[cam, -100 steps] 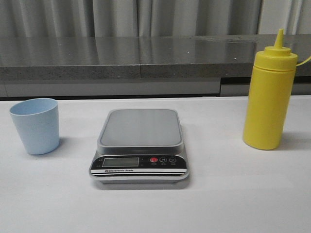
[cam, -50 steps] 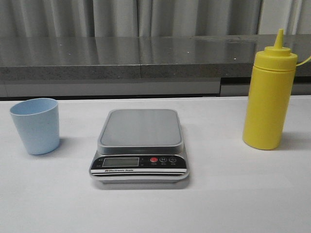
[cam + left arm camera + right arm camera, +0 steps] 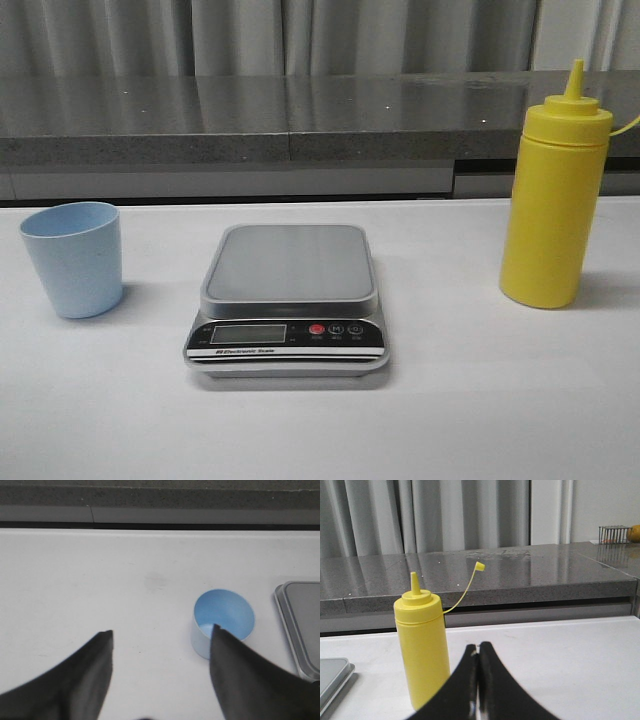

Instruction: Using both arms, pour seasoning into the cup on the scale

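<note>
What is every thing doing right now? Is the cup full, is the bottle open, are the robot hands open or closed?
cup: upright on the table, left of the scale, looks empty.
seasoning bottle: upright on the table, right of the scale, little tethered cap off the nozzle.
scale: platform bare, display shows no readable number.
left end effector: open, holding nothing.
right end effector: shut, holding nothing.

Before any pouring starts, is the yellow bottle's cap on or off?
Off: the bottle's nozzle is bare and its cap dangles on its tether.
</note>
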You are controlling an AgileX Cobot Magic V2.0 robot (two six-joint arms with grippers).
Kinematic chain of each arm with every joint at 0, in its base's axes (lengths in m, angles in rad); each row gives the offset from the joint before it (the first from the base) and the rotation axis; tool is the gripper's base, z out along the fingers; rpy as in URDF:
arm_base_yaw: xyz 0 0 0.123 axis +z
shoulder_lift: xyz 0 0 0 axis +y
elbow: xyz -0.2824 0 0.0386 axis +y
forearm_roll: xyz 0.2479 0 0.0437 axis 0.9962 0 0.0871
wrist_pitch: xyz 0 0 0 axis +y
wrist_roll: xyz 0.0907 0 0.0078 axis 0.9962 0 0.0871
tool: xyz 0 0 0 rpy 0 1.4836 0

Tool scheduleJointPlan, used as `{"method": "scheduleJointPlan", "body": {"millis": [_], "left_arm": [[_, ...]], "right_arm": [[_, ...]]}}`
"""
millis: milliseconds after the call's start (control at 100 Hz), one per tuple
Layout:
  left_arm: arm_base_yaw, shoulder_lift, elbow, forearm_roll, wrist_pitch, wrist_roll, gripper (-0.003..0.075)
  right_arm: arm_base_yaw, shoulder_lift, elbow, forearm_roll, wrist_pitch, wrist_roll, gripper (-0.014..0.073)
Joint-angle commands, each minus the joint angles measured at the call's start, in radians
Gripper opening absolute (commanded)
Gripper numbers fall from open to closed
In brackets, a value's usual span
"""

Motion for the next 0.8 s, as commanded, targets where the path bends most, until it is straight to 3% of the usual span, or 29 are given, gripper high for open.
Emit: {"method": "scheduleJointPlan", "body": {"millis": [0,320,790], "left_arm": [[-0.003,0.057,-0.079,-0.049,-0.038,0.003,0.0551],[-0.051,0.348,-0.259,-0.049,0.081,0.003,0.0491],[-0.114,0.662,-0.415,-0.078,0.127,0.003,0.0489]], "right_arm": [[-0.004,-0.022,-0.019,-0.012,-0.076,-0.001,-0.0061],[-0.004,-0.022,-0.019,-0.012,-0.076,-0.001,-0.0061],[-0.004,-0.022,-0.019,-0.012,-0.076,-0.001,-0.0061]]}}
